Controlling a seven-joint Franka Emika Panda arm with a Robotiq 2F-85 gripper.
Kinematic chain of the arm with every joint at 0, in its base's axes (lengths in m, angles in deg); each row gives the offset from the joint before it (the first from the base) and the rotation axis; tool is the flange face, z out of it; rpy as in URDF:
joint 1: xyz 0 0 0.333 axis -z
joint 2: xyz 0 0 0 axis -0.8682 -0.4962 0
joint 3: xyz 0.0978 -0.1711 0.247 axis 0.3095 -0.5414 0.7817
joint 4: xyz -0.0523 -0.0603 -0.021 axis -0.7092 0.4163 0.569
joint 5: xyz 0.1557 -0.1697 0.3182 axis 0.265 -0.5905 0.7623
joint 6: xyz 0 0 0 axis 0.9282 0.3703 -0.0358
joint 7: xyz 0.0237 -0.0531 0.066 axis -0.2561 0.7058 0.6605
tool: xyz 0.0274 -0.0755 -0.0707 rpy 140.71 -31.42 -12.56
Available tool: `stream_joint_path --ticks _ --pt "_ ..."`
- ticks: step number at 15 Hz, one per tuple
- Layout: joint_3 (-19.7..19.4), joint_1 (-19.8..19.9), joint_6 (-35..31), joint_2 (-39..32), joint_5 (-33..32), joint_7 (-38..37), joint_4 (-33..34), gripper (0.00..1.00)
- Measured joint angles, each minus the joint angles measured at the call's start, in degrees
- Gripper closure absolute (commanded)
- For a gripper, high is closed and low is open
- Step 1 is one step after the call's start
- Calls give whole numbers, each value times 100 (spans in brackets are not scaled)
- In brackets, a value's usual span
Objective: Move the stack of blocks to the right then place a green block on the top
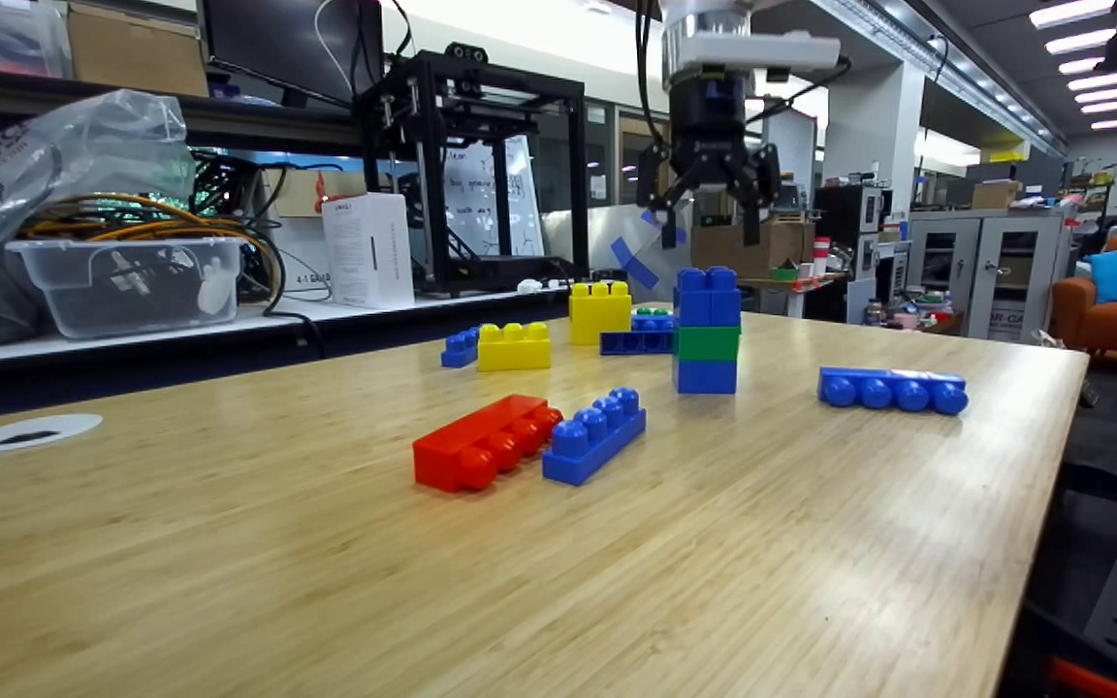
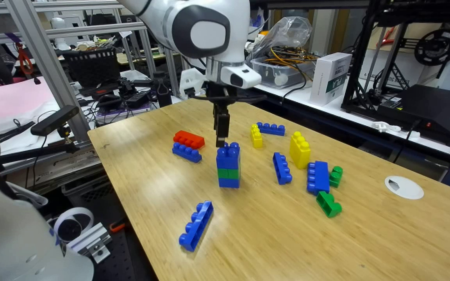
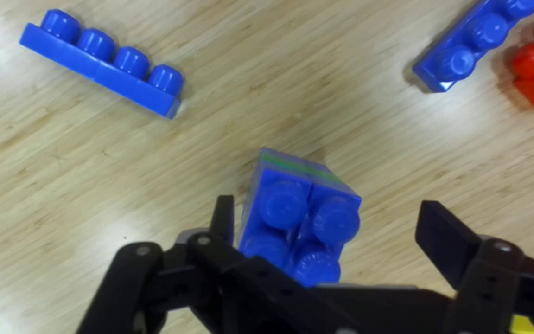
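The hand (image 1: 710, 233) hangs spread and empty over the upright tower of blue and green studded plastic bricks (image 1: 707, 339) on the tabletop (image 1: 762, 553). In the wrist view the tower's top lies between the fingers (image 3: 223, 218), nearer one, so gripping probably wants a recentred, straight descent.

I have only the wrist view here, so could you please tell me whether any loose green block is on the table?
Observer: Yes, in an exterior view, a green block and a second green block lie by a blue brick.
Operator: Thank you; is the hand down around the stack?
Observer: No, in an exterior view a gap shows between it and the stack's top.
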Motion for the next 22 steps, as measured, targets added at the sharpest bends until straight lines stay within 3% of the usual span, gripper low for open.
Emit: stream_joint_path --ticks 4,8,13,22 --pt "-28 82 676 1083 -194 515 9 0" --pt "-317 438 762 1543 -645 1583 -6 0" --pt "-722 679 225 1233 -687 2519 -36 0" --pt "-965 800 -1127 -12 -598 2750 140 0"
